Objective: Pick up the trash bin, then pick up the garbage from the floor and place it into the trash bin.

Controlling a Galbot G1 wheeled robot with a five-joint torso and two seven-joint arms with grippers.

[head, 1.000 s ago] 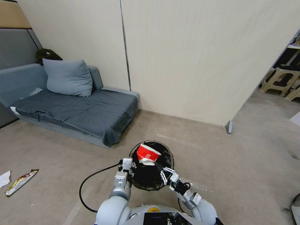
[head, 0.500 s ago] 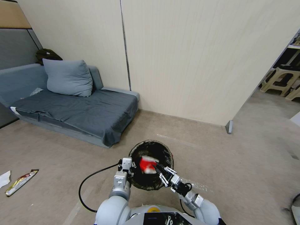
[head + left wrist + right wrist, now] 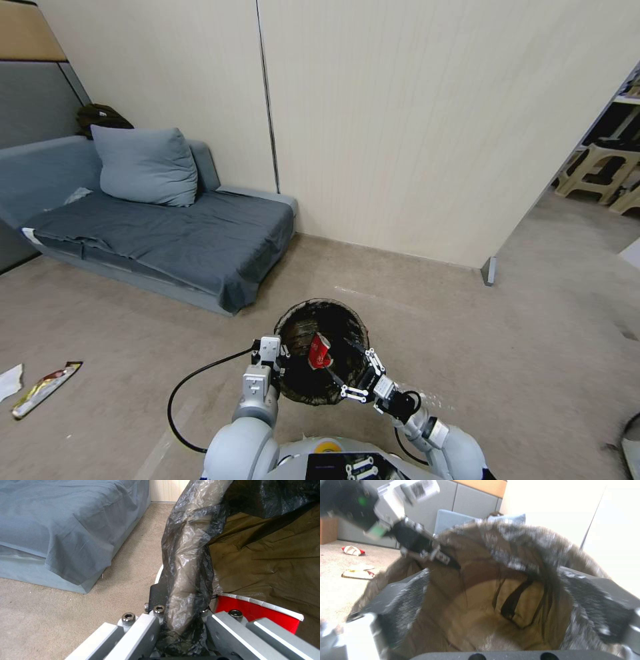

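The red-and-white wrapper point(image 3: 263, 612) is part hidden behind the left hand's fingers point(image 3: 233, 632); the trash bin point(image 3: 493, 600) is free of blur; the sofa point(image 3: 40, 200) is cut off at nine o'clock.

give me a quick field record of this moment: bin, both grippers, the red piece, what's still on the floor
trash bin: held off the carpet, dark bag liner over its rim
left gripper: shut on the bin's near-left rim and liner
right gripper: open, at the bin's right rim
red-and-white wrapper: inside the bin mouth, apart from the right gripper
floor litter: snack wrapper and white tissue on the carpet, far left
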